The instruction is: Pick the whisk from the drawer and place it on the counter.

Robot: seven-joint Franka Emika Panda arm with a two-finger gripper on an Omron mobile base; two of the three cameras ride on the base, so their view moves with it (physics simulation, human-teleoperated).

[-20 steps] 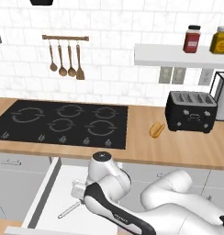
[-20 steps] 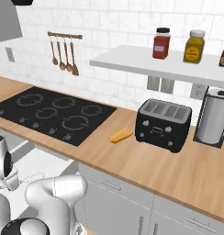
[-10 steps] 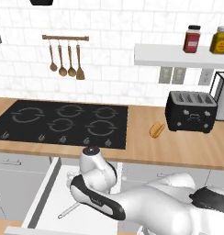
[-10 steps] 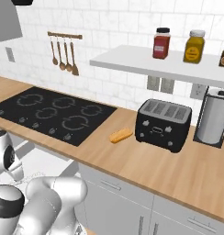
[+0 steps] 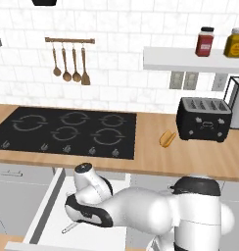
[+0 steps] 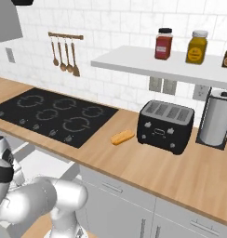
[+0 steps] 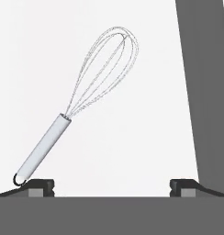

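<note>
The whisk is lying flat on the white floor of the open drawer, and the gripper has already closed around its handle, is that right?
Not quite. The whisk does lie flat on the white floor of the open drawer, but the gripper has not closed on it. In the hand view its fingertips stand wide apart, and the handle's end only sits near one of them.

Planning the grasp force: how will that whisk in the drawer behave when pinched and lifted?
The whisk looks light: thin wires, slim handle. Its smooth round handle may roll or slip on the white drawer floor. The wire head probably flexes, so gripping the handle seems safer.
</note>
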